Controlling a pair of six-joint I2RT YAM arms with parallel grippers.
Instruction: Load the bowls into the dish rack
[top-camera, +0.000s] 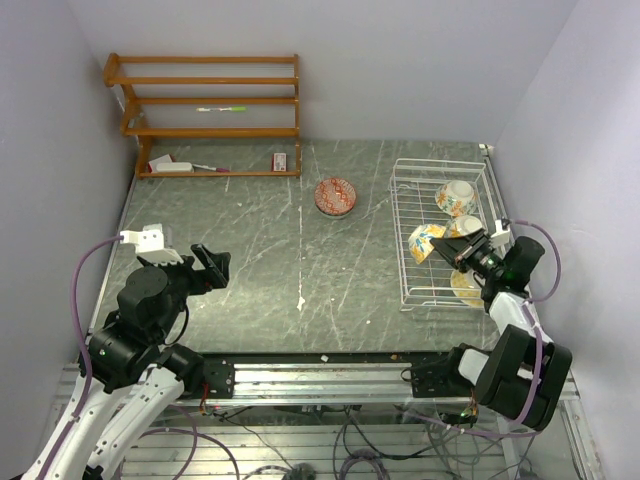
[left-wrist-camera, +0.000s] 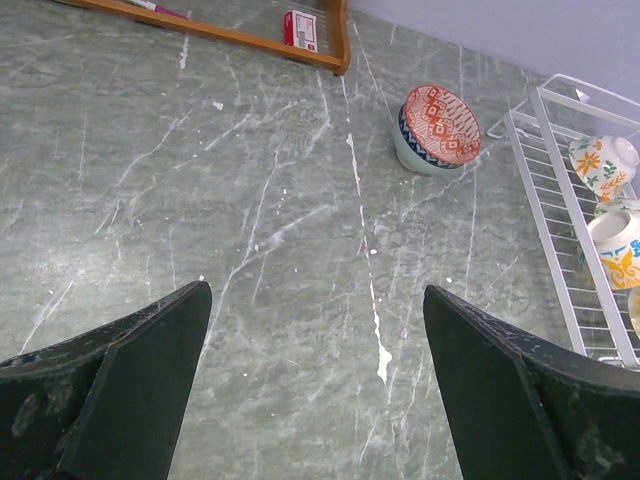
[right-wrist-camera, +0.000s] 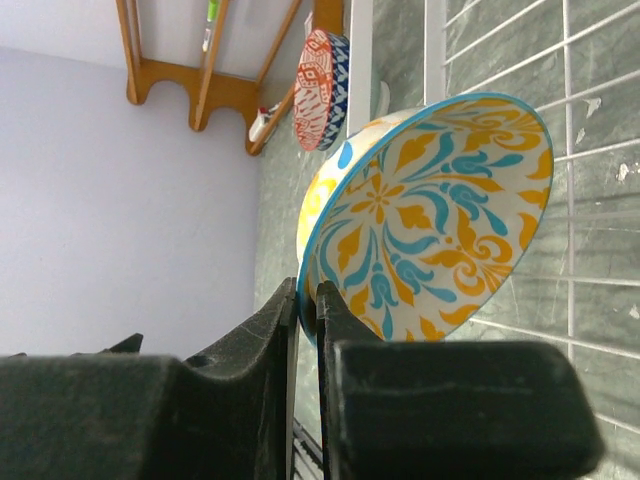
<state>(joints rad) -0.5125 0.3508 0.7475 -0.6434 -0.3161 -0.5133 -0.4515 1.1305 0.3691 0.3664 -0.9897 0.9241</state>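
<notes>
Marble table (top-camera: 260, 230): an open run from 9 o'clock, where left gripper (top-camera: 212, 262) hangs over the stone with jaws spread wide, across to dish rack (top-camera: 425, 280) at 3 o'clock. The rack's right rim sits close by the right wall, so there is little room on that side. Red-brown bowl (top-camera: 335, 196) stands alone on the stone at 1 o'clock, apart from the rack's left rim. Wooden shelf (top-camera: 205, 115) fills the 11 o'clock corner against the back wall.

Jaws of right gripper (right-wrist-camera: 306, 292) are pinched narrow on the rim of teal-yellow bowl (right-wrist-camera: 430, 215), which is tipped on edge inside the rack, about mid-rack; cannot tell if it rests on the wires. Orange floral bowl (top-camera: 457, 195) lies at the rack's 12 o'clock, and cream bowl (top-camera: 466, 225) sits just beyond the gripper. Yellowish bowl (top-camera: 464, 288) at the rack's 5 o'clock is mostly hidden under the right arm, pattern unreadable. The left wrist view cuts the rack off at its right edge
</notes>
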